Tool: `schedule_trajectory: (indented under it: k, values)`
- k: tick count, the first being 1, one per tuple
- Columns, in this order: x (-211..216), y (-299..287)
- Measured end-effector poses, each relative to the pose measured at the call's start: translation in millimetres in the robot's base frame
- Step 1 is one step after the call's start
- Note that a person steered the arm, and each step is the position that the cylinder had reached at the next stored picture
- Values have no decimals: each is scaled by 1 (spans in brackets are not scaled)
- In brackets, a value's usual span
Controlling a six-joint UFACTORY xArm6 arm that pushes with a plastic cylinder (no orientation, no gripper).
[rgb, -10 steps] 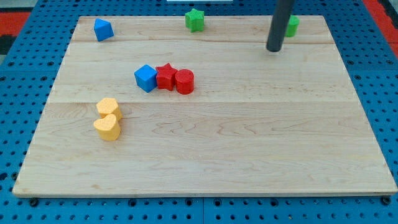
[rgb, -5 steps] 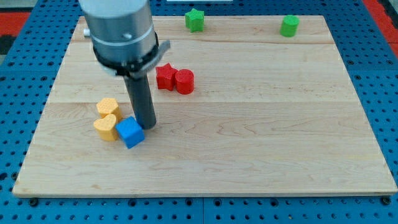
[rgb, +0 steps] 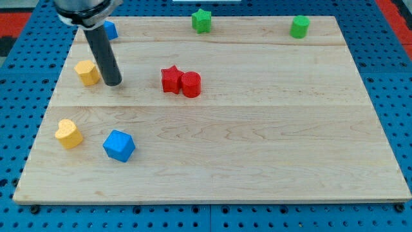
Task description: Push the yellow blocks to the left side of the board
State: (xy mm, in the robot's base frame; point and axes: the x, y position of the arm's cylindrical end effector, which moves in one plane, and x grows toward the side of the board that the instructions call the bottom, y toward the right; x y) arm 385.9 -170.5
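Two yellow blocks lie near the board's left edge. One yellow block (rgb: 86, 72) sits at the upper left, and a yellow heart-shaped block (rgb: 68, 133) sits lower down. My tip (rgb: 112, 84) rests on the board just to the right of the upper yellow block, close to it or touching it. A blue cube (rgb: 119, 145) lies to the right of the yellow heart, apart from it.
A red star (rgb: 170, 79) and a red cylinder (rgb: 190, 84) touch each other at mid-board. A green star (rgb: 202, 20) and a green block (rgb: 299, 27) sit at the top edge. Another blue block (rgb: 110, 29) shows partly behind the rod, top left.
The tip moved up and left from beside the blue cube. The two yellow blocks separated: one now sits at the upper left, the heart moved left. The blue cube shifted slightly down-left.
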Motion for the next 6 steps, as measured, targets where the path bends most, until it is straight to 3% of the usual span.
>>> schedule_trajectory:
  k: [4, 6]
  values:
    - [-1, 5]
    - [49, 39]
